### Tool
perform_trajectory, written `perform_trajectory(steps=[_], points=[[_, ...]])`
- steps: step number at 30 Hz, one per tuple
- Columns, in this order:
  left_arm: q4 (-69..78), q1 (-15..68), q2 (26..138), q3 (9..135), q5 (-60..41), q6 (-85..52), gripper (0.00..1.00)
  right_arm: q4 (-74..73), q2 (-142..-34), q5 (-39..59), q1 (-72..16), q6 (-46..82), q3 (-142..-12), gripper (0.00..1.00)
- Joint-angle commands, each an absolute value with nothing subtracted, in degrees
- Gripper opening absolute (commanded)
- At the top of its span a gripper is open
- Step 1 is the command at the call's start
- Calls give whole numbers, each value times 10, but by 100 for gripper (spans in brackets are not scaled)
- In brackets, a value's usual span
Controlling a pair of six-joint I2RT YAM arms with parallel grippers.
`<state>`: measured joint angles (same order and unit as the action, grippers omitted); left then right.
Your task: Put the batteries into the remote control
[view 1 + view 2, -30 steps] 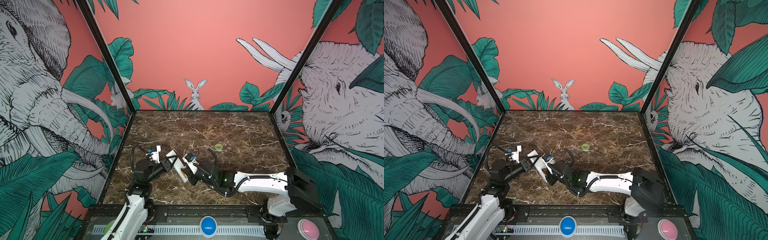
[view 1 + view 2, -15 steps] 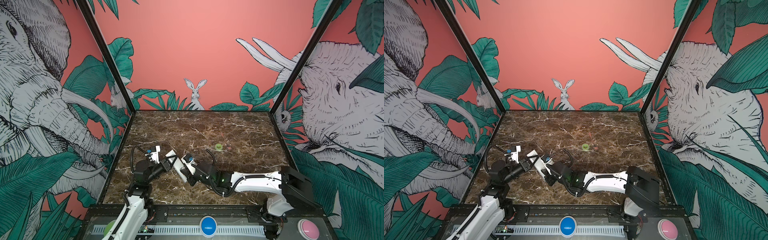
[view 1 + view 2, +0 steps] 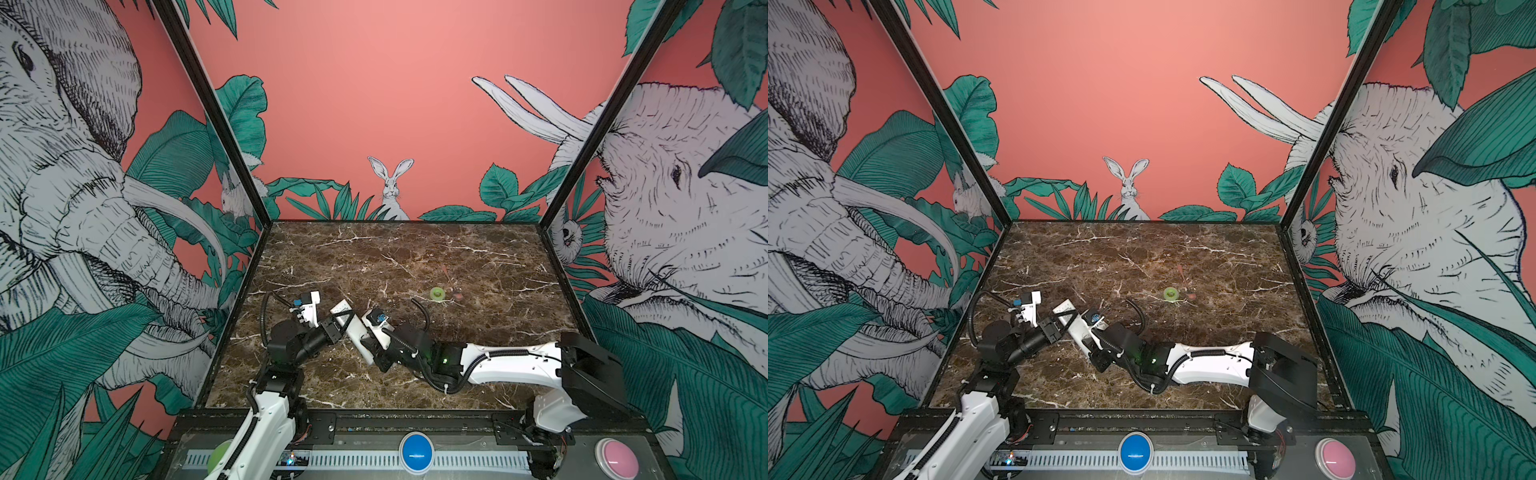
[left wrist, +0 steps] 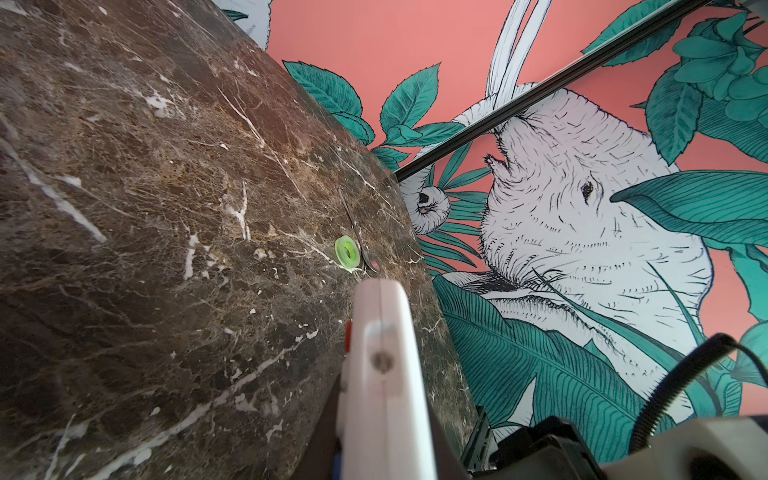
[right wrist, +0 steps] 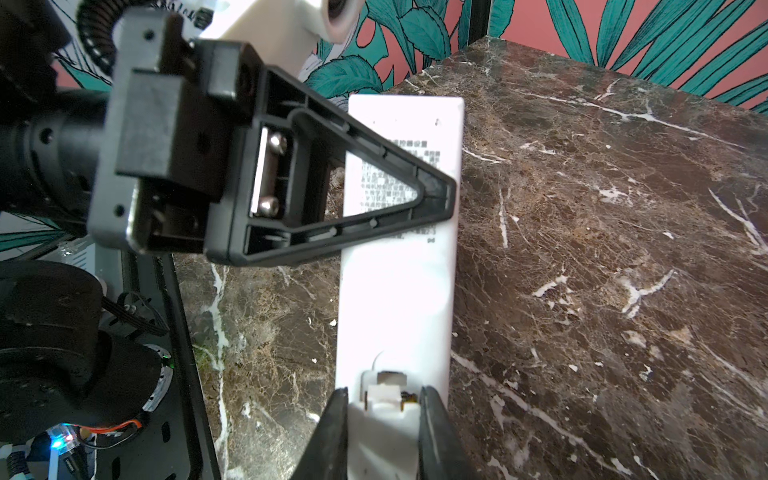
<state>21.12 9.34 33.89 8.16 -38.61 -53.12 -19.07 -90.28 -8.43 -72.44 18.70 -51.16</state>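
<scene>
left gripper (image 3: pixel 346 321) is pressed shut on the remote control (image 3: pixel 358 338), up near its far end. one black finger (image 5: pixel 436 195) lies across the printed back. the remote control hangs in the air over the brown table (image 3: pixel 415 257), back side up. it slants between my two arms, near the front left.

next comes the right gripper (image 5: pixel 384 409). it pinches the small battery lid, right at the near end of the remote control. its two fingers stand close together with the white lid between them. a tiny orange bit (image 5: pixel 409 399) peeks out beside the lid. i think that is one of the batteries, sitting in its slot, but it is too small to be sure. i see no batteries lying loose on the table in both top views.

further right, well away from the arms, a green ring (image 3: pixel 437 294) lies flat. a thin spoon-like thing (image 4: pixel 371 262) is just beside it. neither is part of my job.

so i think i am at the lid step, close to the end. next i need a firm left grip and a straight push on the lid along the back, until it sits flush. a crooked push may jam it, or the remote control may slip.
</scene>
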Motion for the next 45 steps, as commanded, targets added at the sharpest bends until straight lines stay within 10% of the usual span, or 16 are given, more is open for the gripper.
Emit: perform_trajectory(steps=[1,28,45], points=[[237,96,330,79,-389,-543,0,-213,-910,-91,-729,192,-511,0],[251,95,330,77,-392,-554,0,-233,-933,-89,-731,197,-489,0],[243,96,328,77,-395,-547,0,-218,-887,-93,-733,178,-492,45]])
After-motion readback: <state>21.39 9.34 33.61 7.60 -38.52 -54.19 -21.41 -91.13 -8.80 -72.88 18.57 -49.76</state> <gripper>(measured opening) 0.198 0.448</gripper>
